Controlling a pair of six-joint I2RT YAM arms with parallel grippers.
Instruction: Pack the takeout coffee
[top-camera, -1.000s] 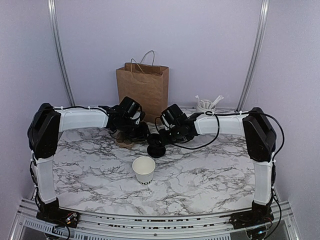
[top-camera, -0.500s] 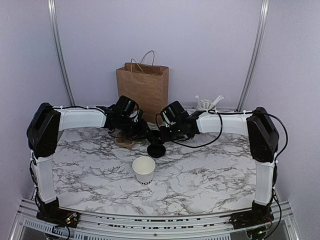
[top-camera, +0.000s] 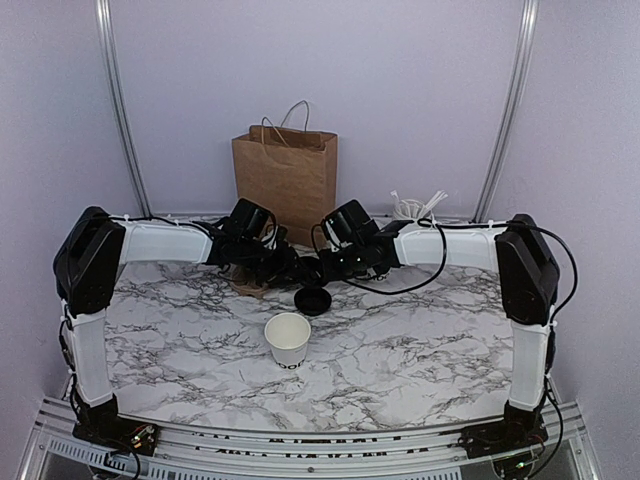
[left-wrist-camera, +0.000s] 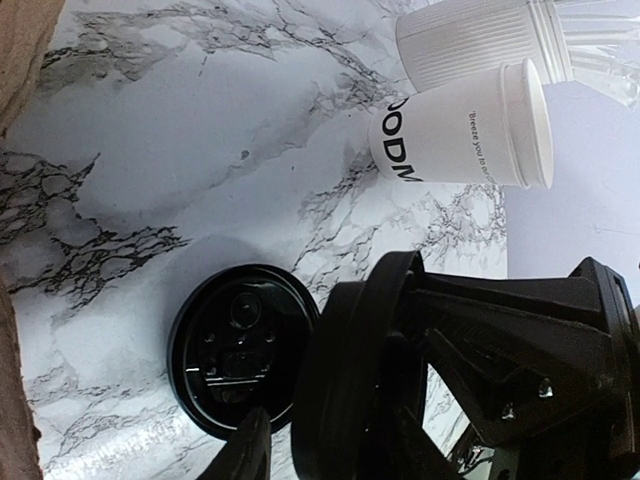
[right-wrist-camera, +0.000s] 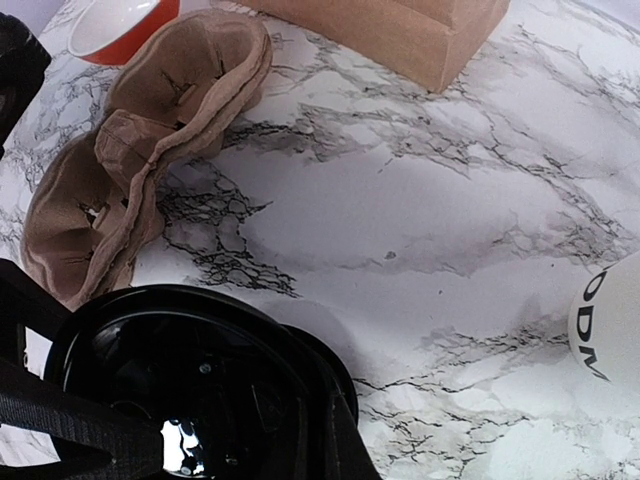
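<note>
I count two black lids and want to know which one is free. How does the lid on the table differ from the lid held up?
The lid on the table lies flat on the marble; the held lid stands on edge just above it. The lid on the table looks ungripped; the held lid is pinched in the right gripper. Both are round and black.

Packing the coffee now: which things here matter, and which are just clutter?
Job: white paper cup; black lid on the table; second black lid; pulp cup carrier; brown paper bag, probably.
Lying about: cup of stirrers; red bowl.
</note>
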